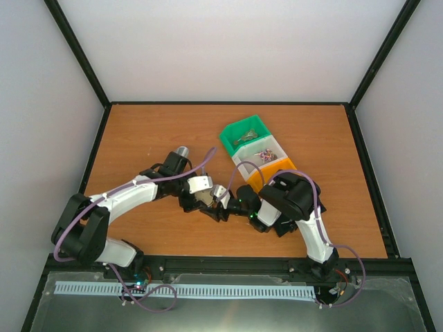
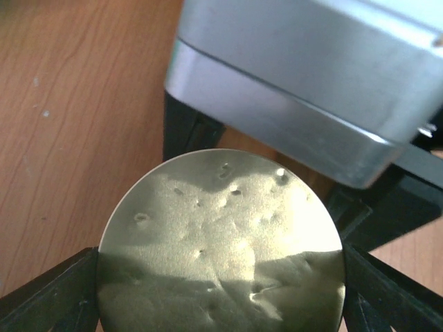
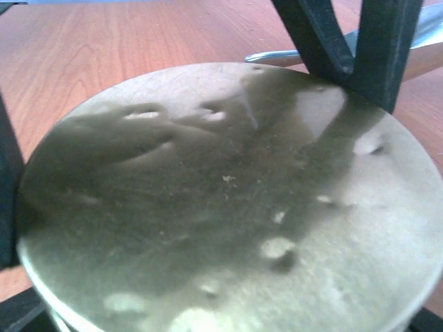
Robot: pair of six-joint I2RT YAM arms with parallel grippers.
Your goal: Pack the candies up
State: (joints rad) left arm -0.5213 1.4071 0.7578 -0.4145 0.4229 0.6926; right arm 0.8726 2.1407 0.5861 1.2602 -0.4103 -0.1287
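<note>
The candies (image 1: 263, 156) lie as a small mixed-colour heap in the white bin (image 1: 276, 148). A jar with a dented round metal lid (image 2: 221, 235) sits at the table's middle, where both arms meet. In the left wrist view my left gripper (image 2: 220, 259) has its black fingers (image 2: 66, 283) pressed against both sides of the lid. The same lid (image 3: 228, 200) fills the right wrist view. My right gripper (image 3: 221, 277) straddles it, showing only a dark finger edge (image 3: 5, 207). From above, the left gripper (image 1: 202, 199) and right gripper (image 1: 232, 202) only partly hide the jar.
A green bin (image 1: 261, 125) holding a metal scoop (image 1: 243, 140) stands behind the white bin, and an orange bin (image 1: 257, 180) sits in front of it, partly under the right arm. A black frame borders the wooden table (image 1: 152, 131).
</note>
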